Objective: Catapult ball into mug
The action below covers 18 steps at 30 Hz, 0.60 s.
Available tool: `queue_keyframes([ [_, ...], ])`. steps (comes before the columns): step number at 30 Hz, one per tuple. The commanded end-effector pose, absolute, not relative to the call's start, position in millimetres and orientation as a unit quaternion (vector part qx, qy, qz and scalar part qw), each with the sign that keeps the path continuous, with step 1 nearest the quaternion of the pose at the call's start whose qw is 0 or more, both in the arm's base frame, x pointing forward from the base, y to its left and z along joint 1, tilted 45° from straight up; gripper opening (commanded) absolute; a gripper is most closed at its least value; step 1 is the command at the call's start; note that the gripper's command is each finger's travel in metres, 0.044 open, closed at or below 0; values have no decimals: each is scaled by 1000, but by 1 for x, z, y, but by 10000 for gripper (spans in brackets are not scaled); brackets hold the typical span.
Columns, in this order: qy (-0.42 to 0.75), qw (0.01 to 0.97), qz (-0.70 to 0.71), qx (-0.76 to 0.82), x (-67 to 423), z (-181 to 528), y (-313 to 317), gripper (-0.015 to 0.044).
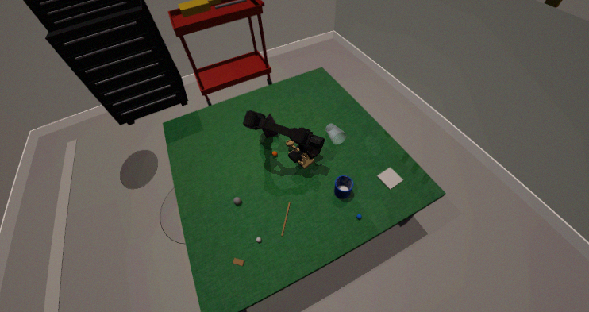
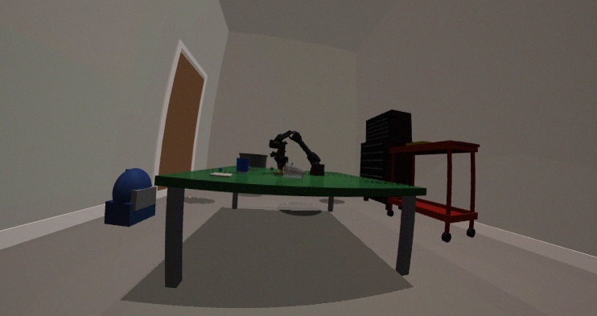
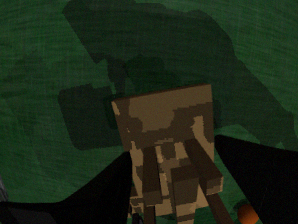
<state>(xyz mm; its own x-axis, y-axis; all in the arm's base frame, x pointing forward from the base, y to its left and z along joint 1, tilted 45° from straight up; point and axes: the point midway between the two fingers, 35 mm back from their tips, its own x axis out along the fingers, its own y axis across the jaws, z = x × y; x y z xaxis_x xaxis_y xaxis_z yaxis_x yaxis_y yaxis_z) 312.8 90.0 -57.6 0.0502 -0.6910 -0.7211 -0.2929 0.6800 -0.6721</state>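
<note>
The small wooden catapult (image 1: 305,159) (image 3: 169,132) stands on the green table (image 1: 205,174) near its middle. My gripper (image 1: 300,155) (image 3: 173,149) (image 2: 278,163) is low over the catapult, with a dark finger on each side of its frame, and the fingers are open. The orange ball (image 1: 274,153) (image 3: 249,215) lies on the table just beside the catapult, apart from it. The blue mug (image 1: 344,186) (image 2: 242,163) stands upright a short way off, toward the table's front right.
A clear cup (image 1: 336,133) lies on its side to the right of the arm. A white pad (image 1: 390,178), a grey ball (image 1: 237,201), a white ball (image 1: 258,240), a blue ball (image 1: 359,216), a wooden stick (image 1: 285,218) and a brown block (image 1: 238,262) lie scattered.
</note>
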Motion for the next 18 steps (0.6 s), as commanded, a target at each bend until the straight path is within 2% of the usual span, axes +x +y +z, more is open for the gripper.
queue_keyframes([
  [1,671,625,-160,-365,314,-52,96,420],
  [2,671,626,-159,-365,314,-44,105,440],
  [7,671,625,-157,-366,309,7,154,440],
  [15,669,626,-154,-371,311,0,151,440],
  [18,668,625,-150,-375,310,19,172,440],
])
